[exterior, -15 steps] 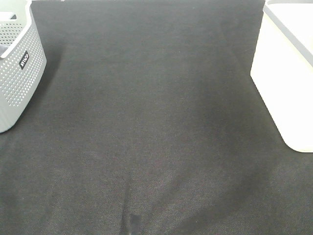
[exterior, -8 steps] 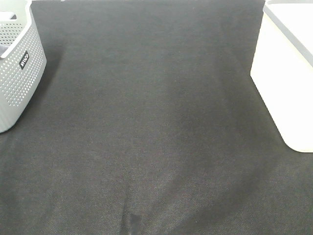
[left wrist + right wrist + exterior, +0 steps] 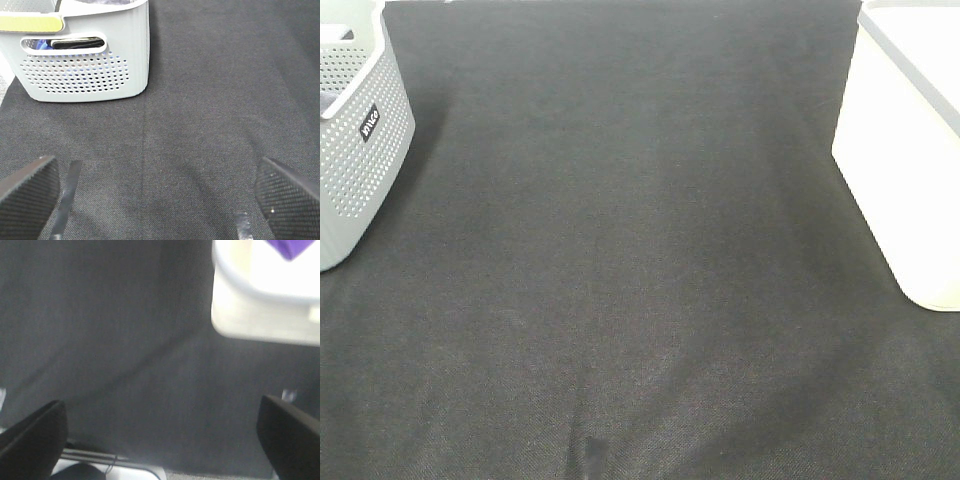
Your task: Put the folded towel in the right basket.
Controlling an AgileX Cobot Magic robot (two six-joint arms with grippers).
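Observation:
The right basket (image 3: 910, 140) is white and stands at the table's right edge. In the right wrist view it (image 3: 260, 310) holds a purple cloth (image 3: 287, 247), only a corner of which shows. My right gripper (image 3: 160, 435) is open and empty over the black cloth, some way short of this basket. My left gripper (image 3: 160, 200) is open and empty, facing the grey perforated basket (image 3: 85, 60). Neither gripper shows in the exterior high view. No towel lies on the table.
The grey perforated basket (image 3: 355, 140) stands at the table's left edge and holds dark and blue items (image 3: 75, 44), seen through its handle slot. A black cloth (image 3: 640, 260) covers the table between the baskets. The table's near edge (image 3: 115, 462) shows in the right wrist view.

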